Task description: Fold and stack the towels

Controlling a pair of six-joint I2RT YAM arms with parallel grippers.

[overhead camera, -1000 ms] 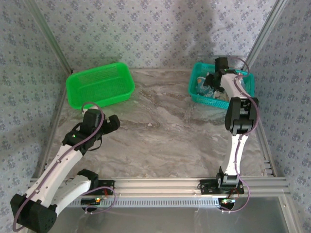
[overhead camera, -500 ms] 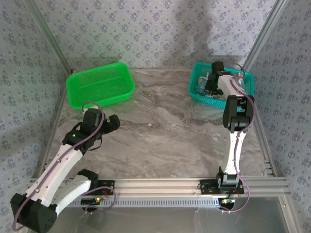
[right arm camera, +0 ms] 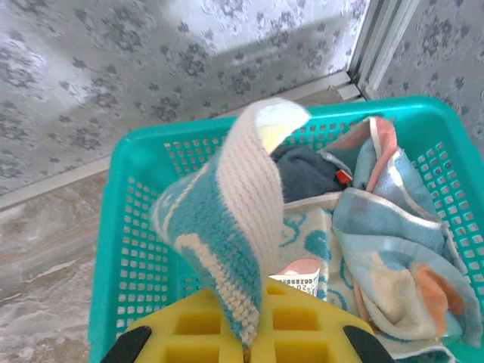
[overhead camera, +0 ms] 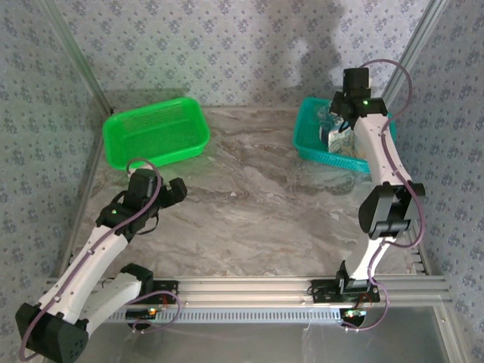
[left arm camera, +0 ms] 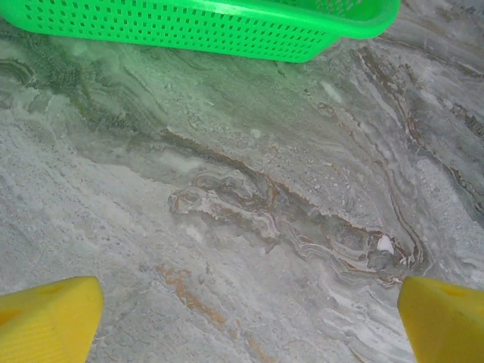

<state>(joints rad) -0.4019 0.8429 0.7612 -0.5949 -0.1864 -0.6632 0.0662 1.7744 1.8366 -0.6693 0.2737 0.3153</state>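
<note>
My right jaws, pressed together, pinch a teal towel (right arm camera: 227, 219) by its edge above the teal basket (right arm camera: 144, 151), probably to draw it clear of the other towels (right arm camera: 378, 227) heaped inside. My left jaws wait spread, well apart from that basket, over the bench (left arm camera: 249, 189).

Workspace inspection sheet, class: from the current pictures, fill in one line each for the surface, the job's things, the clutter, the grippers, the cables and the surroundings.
Surface: grey marbled table, bare between the baskets.
Job's things: teal towel held up over the teal basket; light blue towel and dark towel bunched inside, unfolded.
Clutter: green basket at far left; nothing else seen.
Grippers: left gripper open over bare table; right gripper shut on the teal towel.
Cables: purple cables loop along both arms; no snag seen.
Surroundings: patterned walls, metal frame rail at near edge.
</note>
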